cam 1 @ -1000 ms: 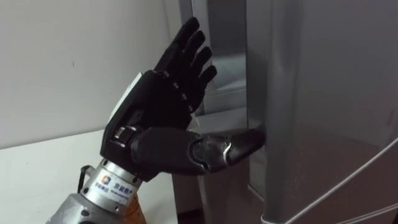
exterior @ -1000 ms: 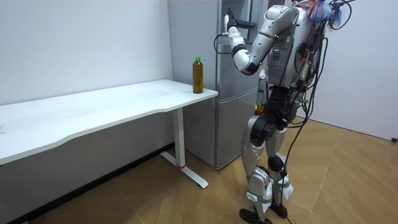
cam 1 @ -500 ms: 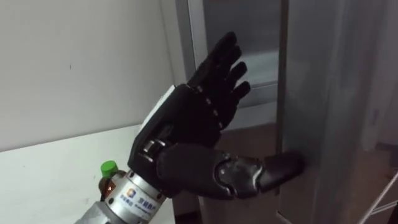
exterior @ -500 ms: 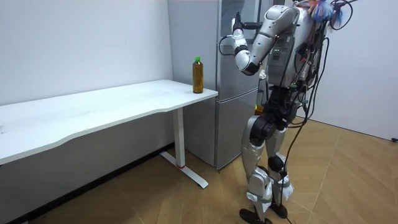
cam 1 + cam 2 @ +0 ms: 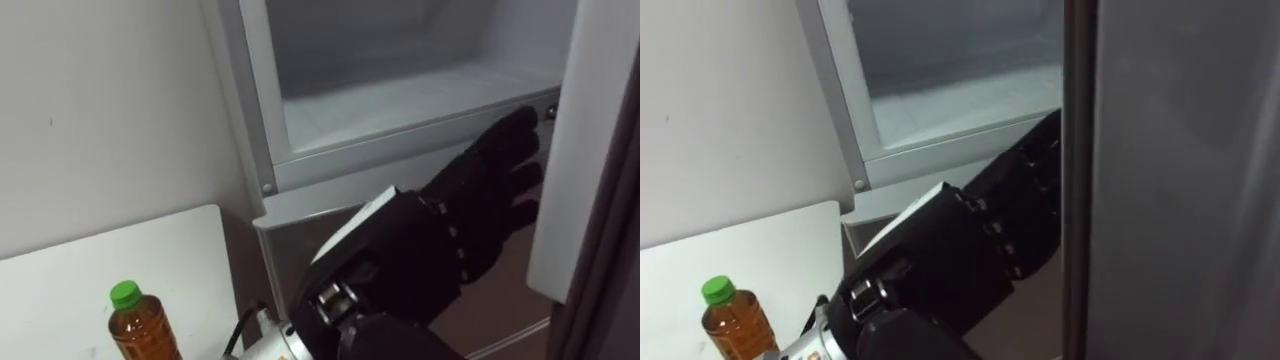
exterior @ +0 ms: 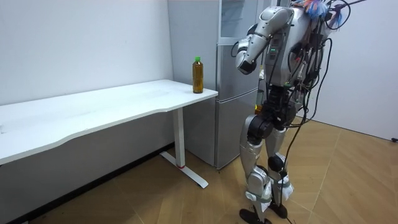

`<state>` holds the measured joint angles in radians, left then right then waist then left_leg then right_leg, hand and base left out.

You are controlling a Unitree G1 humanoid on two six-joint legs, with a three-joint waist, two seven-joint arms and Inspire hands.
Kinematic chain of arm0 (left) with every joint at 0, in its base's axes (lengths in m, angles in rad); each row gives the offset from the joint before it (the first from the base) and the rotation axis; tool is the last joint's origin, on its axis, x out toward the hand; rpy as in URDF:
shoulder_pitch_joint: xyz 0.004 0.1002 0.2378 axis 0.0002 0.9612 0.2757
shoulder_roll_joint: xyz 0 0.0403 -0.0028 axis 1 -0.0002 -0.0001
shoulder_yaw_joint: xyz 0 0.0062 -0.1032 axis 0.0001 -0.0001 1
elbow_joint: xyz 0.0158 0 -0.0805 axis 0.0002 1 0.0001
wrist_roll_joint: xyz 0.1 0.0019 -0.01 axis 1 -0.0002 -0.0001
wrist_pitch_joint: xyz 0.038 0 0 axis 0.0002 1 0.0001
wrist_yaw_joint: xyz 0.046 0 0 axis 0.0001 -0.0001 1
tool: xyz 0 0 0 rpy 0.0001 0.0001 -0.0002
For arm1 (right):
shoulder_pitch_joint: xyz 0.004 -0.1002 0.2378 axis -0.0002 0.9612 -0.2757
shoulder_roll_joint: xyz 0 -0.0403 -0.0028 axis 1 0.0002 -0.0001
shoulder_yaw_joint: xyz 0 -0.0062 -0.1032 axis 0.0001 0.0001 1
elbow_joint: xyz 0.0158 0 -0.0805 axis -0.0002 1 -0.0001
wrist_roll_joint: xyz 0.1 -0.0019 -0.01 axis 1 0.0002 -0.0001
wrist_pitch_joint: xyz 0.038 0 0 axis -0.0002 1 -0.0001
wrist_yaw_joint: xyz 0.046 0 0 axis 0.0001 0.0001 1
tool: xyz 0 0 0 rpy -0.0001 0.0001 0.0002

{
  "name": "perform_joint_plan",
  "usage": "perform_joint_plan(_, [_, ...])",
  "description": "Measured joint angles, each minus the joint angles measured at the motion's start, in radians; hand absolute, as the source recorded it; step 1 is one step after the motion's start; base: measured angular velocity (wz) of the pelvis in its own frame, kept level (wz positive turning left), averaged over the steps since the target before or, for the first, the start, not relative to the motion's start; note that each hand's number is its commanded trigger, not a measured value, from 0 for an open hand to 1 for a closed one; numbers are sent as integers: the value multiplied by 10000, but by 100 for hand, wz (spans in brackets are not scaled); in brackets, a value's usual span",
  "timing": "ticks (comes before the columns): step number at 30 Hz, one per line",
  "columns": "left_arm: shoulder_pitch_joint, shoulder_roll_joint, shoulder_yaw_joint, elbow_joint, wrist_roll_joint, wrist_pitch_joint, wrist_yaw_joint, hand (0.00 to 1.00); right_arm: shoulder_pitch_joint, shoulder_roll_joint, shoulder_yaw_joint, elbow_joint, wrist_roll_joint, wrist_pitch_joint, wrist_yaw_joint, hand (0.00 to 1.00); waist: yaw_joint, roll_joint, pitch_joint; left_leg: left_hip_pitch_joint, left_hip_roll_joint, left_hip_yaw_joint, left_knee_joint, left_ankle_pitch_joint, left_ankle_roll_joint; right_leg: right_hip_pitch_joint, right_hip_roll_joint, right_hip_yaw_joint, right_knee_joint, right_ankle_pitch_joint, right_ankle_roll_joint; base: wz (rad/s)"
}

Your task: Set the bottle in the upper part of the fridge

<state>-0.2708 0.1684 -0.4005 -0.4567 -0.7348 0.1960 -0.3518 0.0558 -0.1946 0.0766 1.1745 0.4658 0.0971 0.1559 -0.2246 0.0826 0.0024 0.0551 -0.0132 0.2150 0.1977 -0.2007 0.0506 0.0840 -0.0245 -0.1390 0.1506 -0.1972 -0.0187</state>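
The bottle (image 5: 139, 325) holds amber liquid under a green cap. It stands upright on the white table (image 5: 150, 255) at the corner nearest the fridge, as the room view shows for the bottle (image 6: 198, 74). The upper fridge compartment (image 5: 400, 100) is open, with a pale bare shelf inside. My left hand (image 5: 450, 245) hangs open with straight fingers in front of the lower fridge face, below that shelf and right of the bottle, holding nothing. In the right eye view the left hand (image 5: 970, 260) sits just left of the door's edge.
The opened upper door (image 5: 590, 150) stands at the right, close to my hand, and in the right eye view the door (image 5: 1170, 180) blocks much of that side. I stand facing the tall grey fridge (image 6: 233, 112), with the long table at my left against a white wall.
The upper door has swung open, from my thumb hooked on its edge to fully clear. My left hand has dropped lower, and the view has shifted so the bottle shows.
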Motion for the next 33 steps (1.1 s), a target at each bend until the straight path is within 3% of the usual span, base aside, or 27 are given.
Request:
perform_joint_plan(2, [-3, 1, -57, 69, -4, -17, -151, 99, -47, 6, 80, 5, 2, -10, 4, 0, -100, -45, 30, -11, 0, 3, -1, -1, -1, -2, -2, 8, -2, -2, -2, 4])
perform_joint_plan(5, [-33, -23, -56, 74, -16, -58, -147, 44, -124, 9, 205, 16, -2, -81, 2, 0, -118, -138, 93, -16, -1, -3, 1, -1, 0, -7, -4, 8, 2, 1, 4, 0])
perform_joint_plan(6, [-33, -13, -70, 73, -22, -58, -159, 12, -129, 11, 207, 16, -3, -94, 4, 0, -127, -145, 98, -22, -2, -4, 1, -1, 0, -11, -6, 3, 2, 4, 8, 0])
perform_joint_plan(7, [-44, -72, -93, 69, -26, -62, -145, 1, -135, 10, 201, 16, -8, -93, 5, 0, -143, -147, 99, -32, -7, -5, 1, -1, 0, -22, -12, 1, 5, 10, 18, 0])
perform_joint_plan(33, [-52, -133, -185, 493, -1, 7, -164, 0, -139, -27, 183, 21, 3, -95, 82, 0, -262, -85, 59, 65, 4, 40, -9, -1, -1, 13, 3, 117, 20, 29, 4, -1])
